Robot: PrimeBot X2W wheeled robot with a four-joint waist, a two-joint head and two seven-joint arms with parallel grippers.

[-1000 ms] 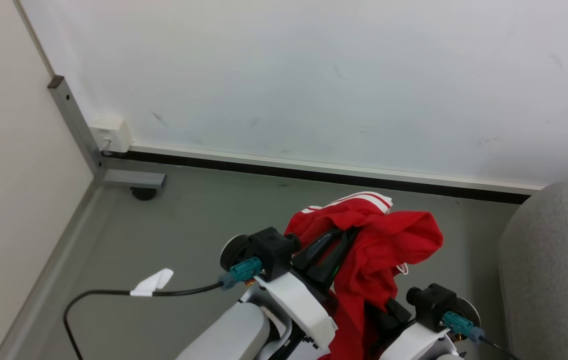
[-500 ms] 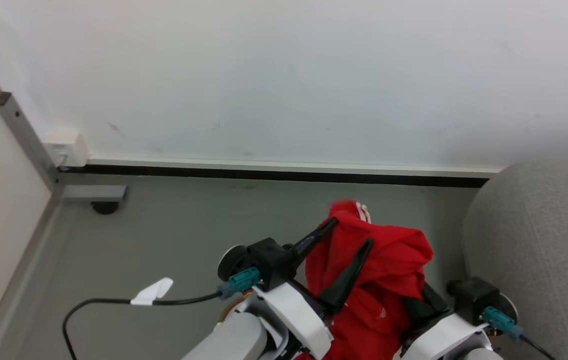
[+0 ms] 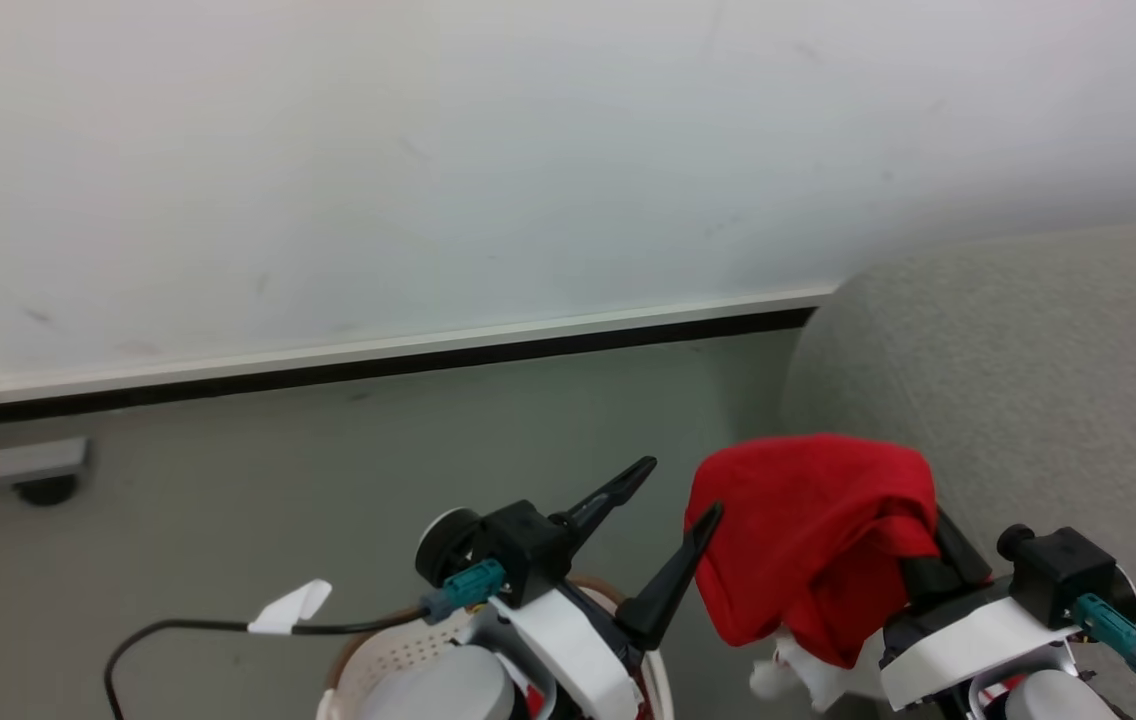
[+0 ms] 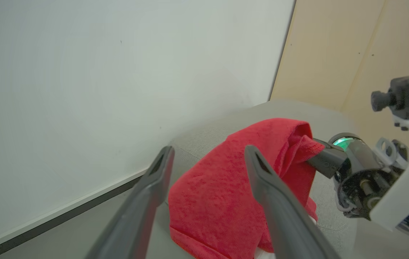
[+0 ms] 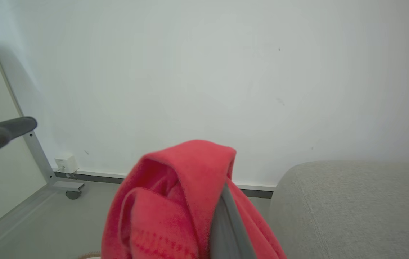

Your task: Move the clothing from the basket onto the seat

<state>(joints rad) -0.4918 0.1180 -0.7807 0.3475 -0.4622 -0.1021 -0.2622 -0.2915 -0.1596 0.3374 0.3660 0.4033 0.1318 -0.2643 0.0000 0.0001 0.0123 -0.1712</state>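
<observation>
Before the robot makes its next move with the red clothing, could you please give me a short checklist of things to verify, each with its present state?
1. The left gripper is free of the clothing: ok, it is open and holds nothing.
2. The right gripper has a firm hold: cannot tell, fabric covers its fingers.
3. The clothing is above the seat: not ok, it hangs at the rounded edge and looks partly over the floor.
4. The basket is emptied: cannot tell, the left arm hides most of its inside.
</observation>
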